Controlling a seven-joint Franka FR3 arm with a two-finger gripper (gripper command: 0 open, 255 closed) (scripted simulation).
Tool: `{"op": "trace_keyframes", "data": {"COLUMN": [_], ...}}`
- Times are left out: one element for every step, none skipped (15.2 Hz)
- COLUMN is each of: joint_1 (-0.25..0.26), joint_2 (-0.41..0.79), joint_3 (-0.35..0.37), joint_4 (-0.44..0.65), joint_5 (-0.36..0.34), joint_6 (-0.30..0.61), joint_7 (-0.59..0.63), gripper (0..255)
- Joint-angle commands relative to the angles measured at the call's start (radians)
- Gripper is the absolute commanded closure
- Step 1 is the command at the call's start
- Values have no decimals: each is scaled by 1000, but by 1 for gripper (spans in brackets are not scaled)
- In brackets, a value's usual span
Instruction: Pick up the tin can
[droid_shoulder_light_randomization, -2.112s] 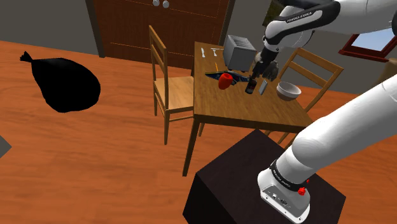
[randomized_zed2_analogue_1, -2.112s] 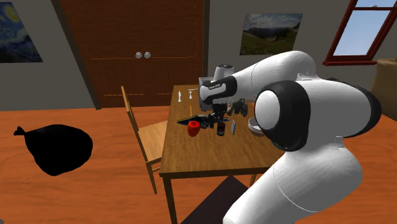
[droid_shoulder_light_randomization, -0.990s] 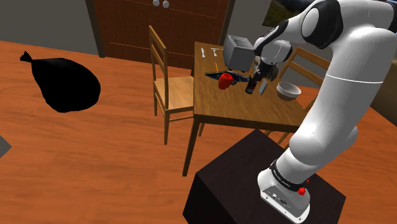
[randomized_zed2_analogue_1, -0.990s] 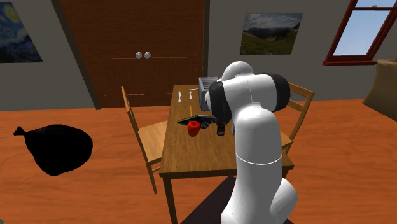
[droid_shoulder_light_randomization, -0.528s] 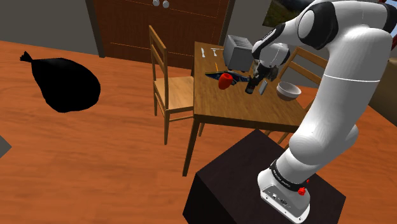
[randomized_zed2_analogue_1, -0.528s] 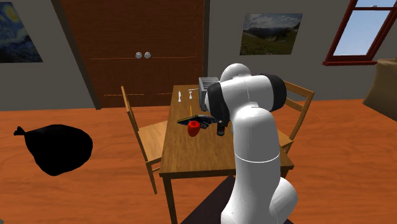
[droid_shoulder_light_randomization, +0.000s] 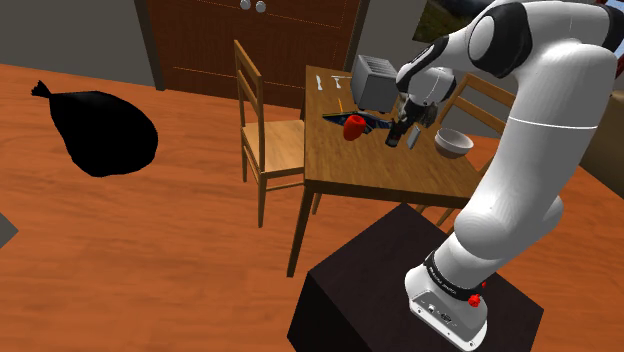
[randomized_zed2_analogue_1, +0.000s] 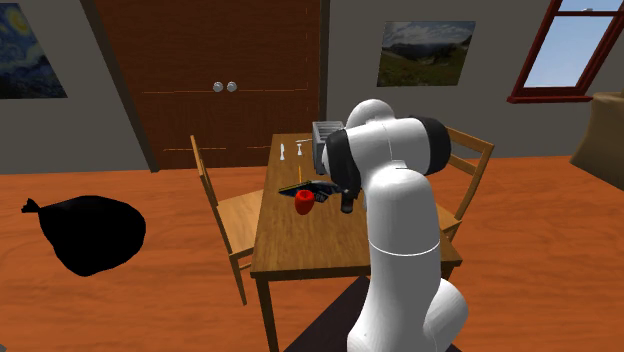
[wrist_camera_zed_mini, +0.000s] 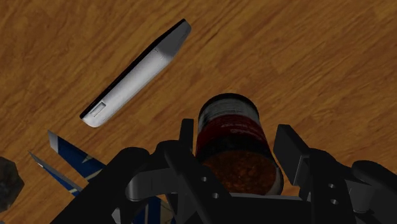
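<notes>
The tin can (wrist_camera_zed_mini: 229, 127) is a dark cylinder with a red label, standing upright on the wooden table (droid_shoulder_light_randomization: 380, 175). It is a small dark shape in the shoulder view (droid_shoulder_light_randomization: 394, 136) and in the second exterior view (randomized_zed2_analogue_1: 347, 205). My black gripper (wrist_camera_zed_mini: 236, 137) comes down over it from above, one open finger (wrist_camera_zed_mini: 186, 137) on each side of the can. The gripper (droid_shoulder_light_randomization: 398, 126) is still open around the can, which still rests on the tabletop. In the second exterior view the white arm covers much of the hand (randomized_zed2_analogue_1: 347, 196).
A flat white device (wrist_camera_zed_mini: 137, 72) lies right beside the can, and a red cup (droid_shoulder_light_randomization: 353, 127) and a dark blue flat item (droid_shoulder_light_randomization: 345, 119) sit close on its other side. A toaster (droid_shoulder_light_randomization: 376, 78) stands behind, a white bowl (droid_shoulder_light_randomization: 453, 142) nearby. Chairs (droid_shoulder_light_randomization: 262, 130) flank the table; a black bag (droid_shoulder_light_randomization: 98, 132) lies on the floor.
The fingers have not yet closed onto the can. The arm has settled slightly lower and is now still; the can has not moved.
</notes>
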Motion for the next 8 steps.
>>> {"op": "trace_keyframes", "data": {"joint_1": [4,8,11,14,17,19,22,24], "joint_2": [-13,-22,-31,-40,-48,-57,-65,-74], "joint_3": [-6,-11,-15,-18,-22,-26,-29,-32], "joint_4": [4,7,10,13,17,21,25,29], "joint_5": [-12,-21,-29,-37,-45,-53,-61,-69], "joint_6": [-15,-26,-36,-47,-57,-68,-79,-90], "joint_7": [8,14,20,26,32,37,43,48], "gripper": [255,255,255,255,255,255,255,255]}}
